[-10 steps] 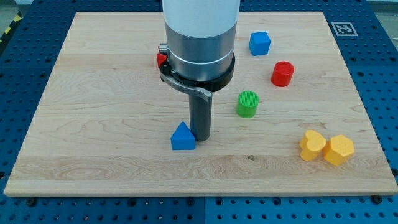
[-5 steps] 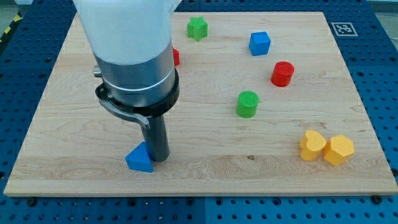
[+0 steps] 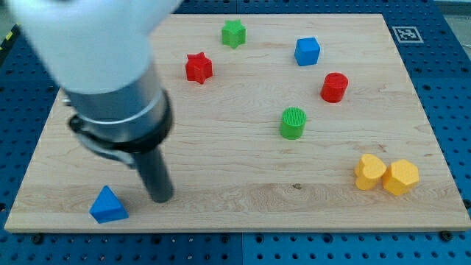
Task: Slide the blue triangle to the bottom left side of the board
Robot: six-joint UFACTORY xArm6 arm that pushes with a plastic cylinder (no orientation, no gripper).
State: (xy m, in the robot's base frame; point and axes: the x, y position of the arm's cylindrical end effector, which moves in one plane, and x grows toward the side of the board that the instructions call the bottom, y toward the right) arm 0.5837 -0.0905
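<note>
My tip (image 3: 162, 199) is resting on the board (image 3: 221, 199) near the view's bottom left, and it is holding nothing: there is no claw here to spread or pinch, only a straight dark rod. The rod's end is standing just to the view's right of the blue triangle (image 3: 108, 205), with a thin strip of bare wood showing between them, so it is not touching the block.

The blue triangle is sitting close to the board's bottom left corner, near the bottom edge. It is looking like a small solid wedge, bright blue, with its apex pointing toward the view's top and its broad base lying toward the view's bottom. Its base is running roughly left to right, tilting slightly down to the view's left.

The other blocks are lying well apart from it. A red star (image 3: 198, 68) and a green star (image 3: 233, 33) are sitting toward the view's top, with a blue cube (image 3: 307, 51) to their right. A red cylinder (image 3: 334, 87) and a green cylinder (image 3: 292, 123) are standing right of centre. Two yellow blocks (image 3: 386, 174) are touching each other near the view's bottom right.
</note>
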